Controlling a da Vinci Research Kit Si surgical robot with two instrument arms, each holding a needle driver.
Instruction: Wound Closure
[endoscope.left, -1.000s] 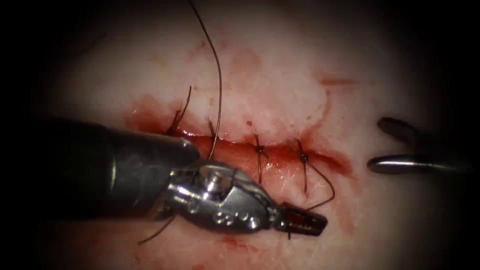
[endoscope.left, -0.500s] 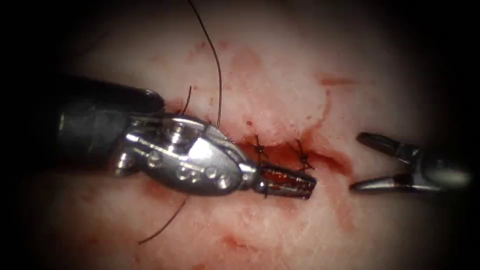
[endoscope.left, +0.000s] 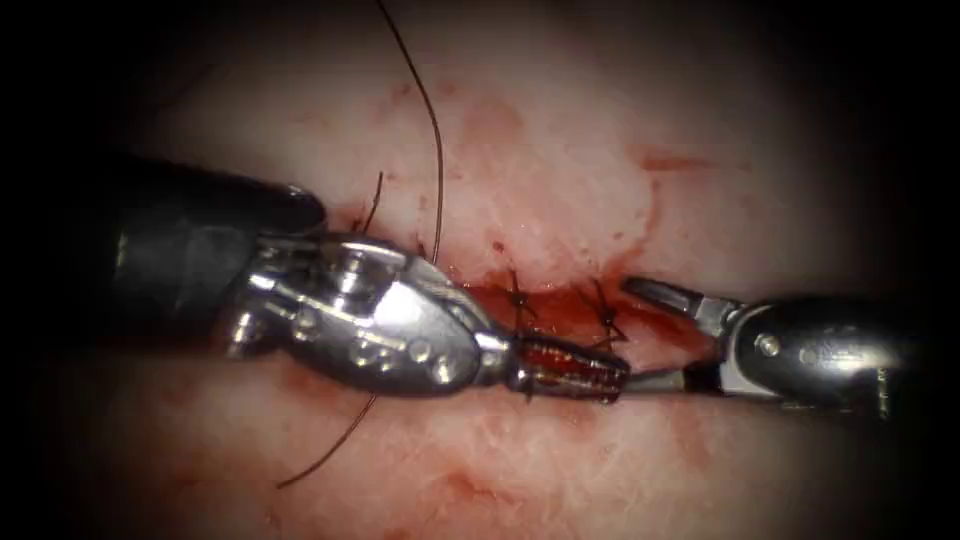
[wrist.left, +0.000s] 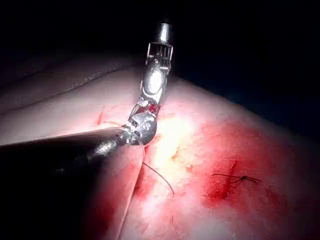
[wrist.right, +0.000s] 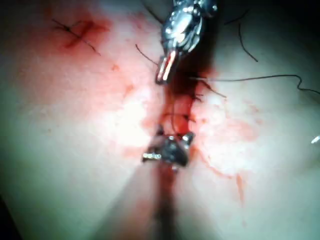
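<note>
The cut (endoscope.left: 560, 300) runs across the tissue (endoscope.left: 560, 160), wet with red fluid, with two knotted stitches (endoscope.left: 518, 297) (endoscope.left: 607, 318) across it. My left tool (endoscope.left: 618, 372) lies along the cut's lower edge. Its red-stained jaws are shut over the stitches, and I cannot tell if they pinch anything. My right tool (endoscope.left: 635, 335) comes in from the right with jaws open, one jaw above the cut's right end and the other in line with the left tool's tip but not touching it. A long thread (endoscope.left: 436, 150) rises from the cut's left part. The two tools sit apart in the right wrist view, left tool (wrist.right: 166, 70), right tool (wrist.right: 167, 152).
Short cut ends of thread (endoscope.left: 374, 200) stand at the cut's left end. A loose tail (endoscope.left: 325, 455) trails below the left tool. Away from this cut sits another small stitched cut (wrist.left: 240, 178) (wrist.right: 75, 31). The left shaft (endoscope.left: 190, 250) covers the cut's left end.
The left tool rose from below the cut onto its lower edge, jaws staying shut. The right tool moved left from the edge with jaws open until it lined up with the left tool's tip.
</note>
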